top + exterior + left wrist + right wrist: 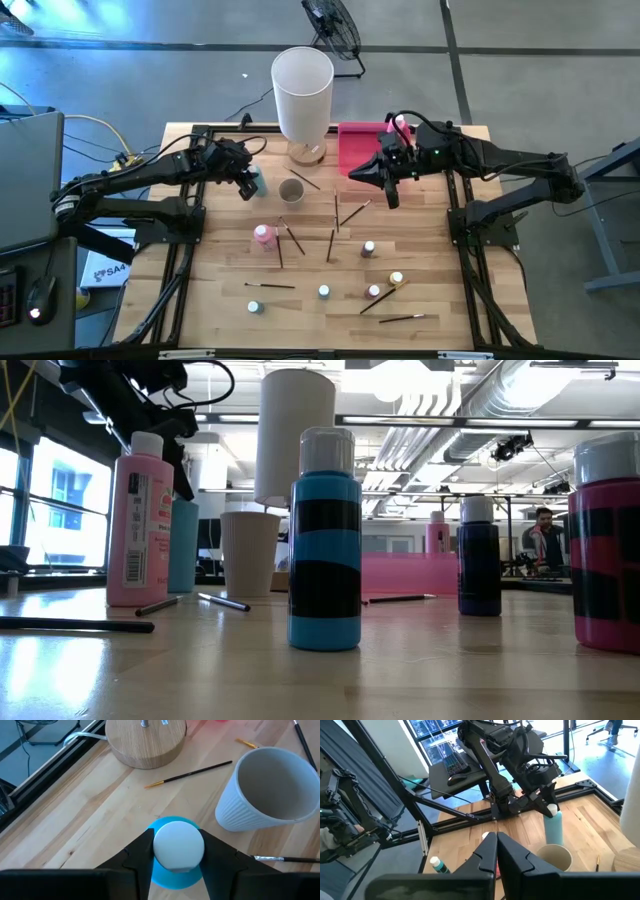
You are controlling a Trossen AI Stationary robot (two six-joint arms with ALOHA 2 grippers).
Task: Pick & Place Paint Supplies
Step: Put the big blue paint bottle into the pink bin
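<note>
Your left gripper [178, 851] has its jaws clamped on the white cap of the teal paint bottle [255, 180], one jaw on either side of the cap. In the right wrist view that bottle stands upright with its base on the table [430, 300], just beside the ribbed paper cup [291, 190]. A paintbrush [188, 773] lies between the cup and the round wooden base [145, 742] of the tall white cylinder [302, 85].

Your right gripper [496, 851] hangs above the table with its jaws pressed together and nothing between them, near the front edge of the pink tray [362, 148].

You have the rest of the supplies spread over the near half of the table: a pink paint bottle [264, 235] standing left of centre, several dark-handled brushes [331, 243] lying loose around the middle, and a scatter of tiny bottles [368, 247] towards the front. In the low view a small blue-and-black striped bottle [325, 540] with a white cap stands closest to the camera, well apart from the tray
</note>
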